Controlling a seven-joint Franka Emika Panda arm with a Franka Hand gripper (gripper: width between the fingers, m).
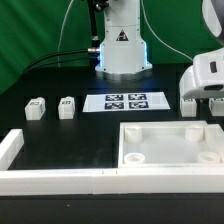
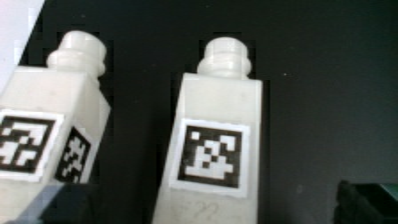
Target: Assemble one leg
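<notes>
White plastic leg (image 2: 222,120), block-shaped, with a rounded peg at one end and a black-and-white tag on its upward face: we record it lying flat on the black counter (image 2: 320,60) under the wrist camera, framed between the tool's fingertips (image 2: 372,196) and touched by neither. Second leg (image 2: 54,120), same pattern, tags showing on two faces: lies just beside the first, nearly parallel, pegs pointing the same way, with a narrow strip of counter between them. Tool (image 1: 203,108): jaws wide apart, nothing gripped; we place it at the exterior view's right, hanging low over the counter just past the far edge of the tray, and what lies beneath it is mostly hidden in that view. Tray (image 1: 170,150): large white square part with round corner sockets, flat on the counter at the exterior view's lower right. Third leg (image 1: 37,108) and fourth leg (image 1: 67,106): side by side, not touching, at the exterior view's left, well apart from the tool. Marker board (image 1: 125,101): flat, between those two legs and the tool, in front of the robot base (image 1: 122,50). White rail (image 1: 50,181): L-shaped, along the near edge and the exterior view's left.
</notes>
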